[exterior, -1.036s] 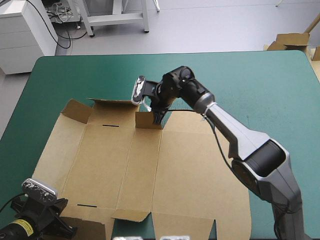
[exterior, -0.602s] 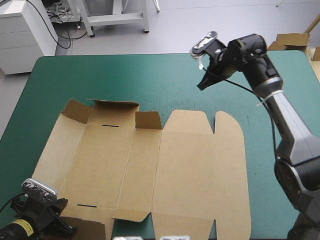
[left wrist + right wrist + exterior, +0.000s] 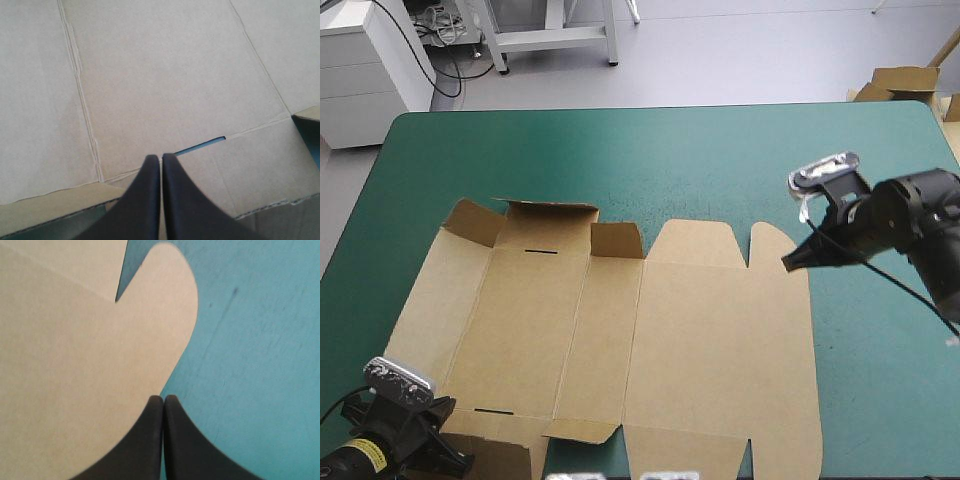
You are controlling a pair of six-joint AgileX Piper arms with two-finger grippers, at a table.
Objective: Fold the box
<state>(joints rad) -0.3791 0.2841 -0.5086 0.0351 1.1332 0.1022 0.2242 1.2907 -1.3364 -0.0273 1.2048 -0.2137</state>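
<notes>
Box point(image 3: 660, 330) is one brown sheet, unfolded, on the table point(image 3: 720, 150), reaching the near edge. It lies mostly flat; three small flaps point(image 3: 550, 212) along the far-left edge are tipped up. Two slots point(image 3: 542, 251) are cut in the left panel.

Right gripper point(image 3: 788, 264): fingers pressed together, holding nothing, tip at the sheet's right edge by the rounded flap point(image 3: 165, 300). Contact unclear.

Left gripper point(image 3: 161, 157): fingers together, empty, over the near-left corner by the near slot.

Count: one box, two grippers.

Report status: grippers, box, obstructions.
Left gripper shut, over near-left corner of the box. Right gripper shut, at its right edge. Sheet flat, far-left flaps raised. Nothing in the way.
</notes>
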